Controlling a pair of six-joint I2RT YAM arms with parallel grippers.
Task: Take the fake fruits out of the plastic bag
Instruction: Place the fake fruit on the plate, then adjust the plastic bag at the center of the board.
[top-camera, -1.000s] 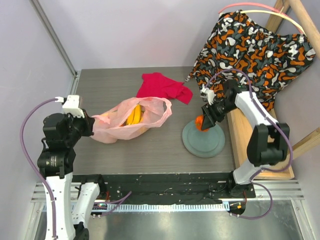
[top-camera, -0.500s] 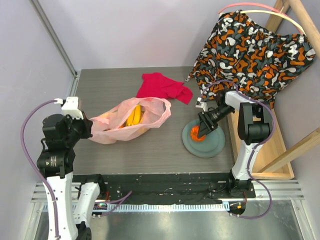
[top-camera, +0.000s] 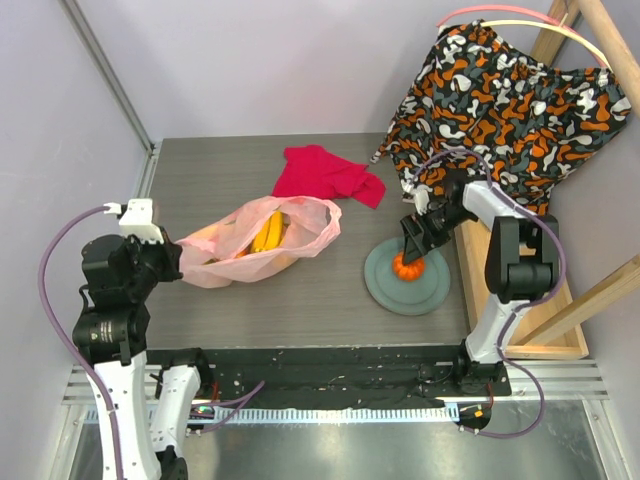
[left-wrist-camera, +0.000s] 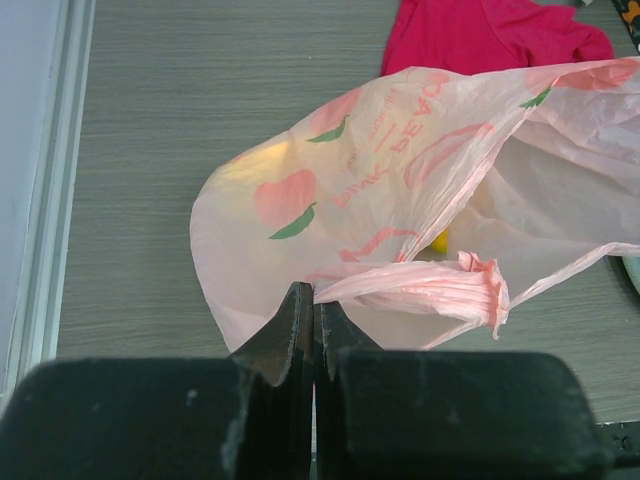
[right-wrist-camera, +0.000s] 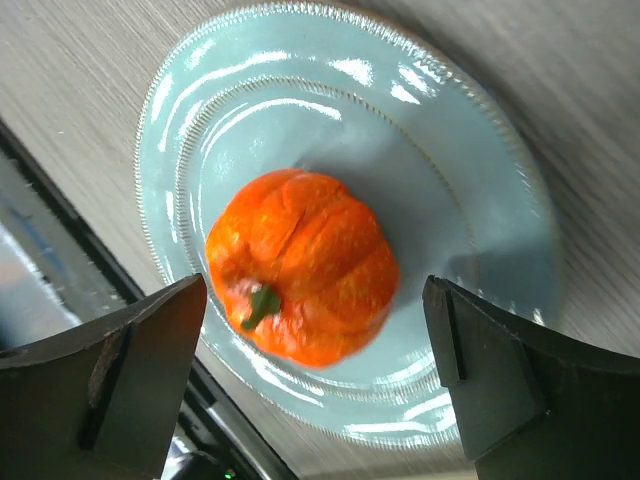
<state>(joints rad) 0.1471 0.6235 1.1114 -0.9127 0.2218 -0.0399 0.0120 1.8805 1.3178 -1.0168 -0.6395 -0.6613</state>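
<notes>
Jaws apart over the orange fruit (right-wrist-camera: 300, 265) on the plate (top-camera: 428, 292), right gripper (right-wrist-camera: 312, 292) should rise straight; at nine o'clock, left gripper (left-wrist-camera: 313, 300) clamps the plastic bag (left-wrist-camera: 400, 180) between its jaws.

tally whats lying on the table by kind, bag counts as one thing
plastic bag: 1
plate: 1
red cloth: 1
orange fruit, on the plate: 1
total: 4; the fruits inside the bag are mostly hidden and not counted
</notes>
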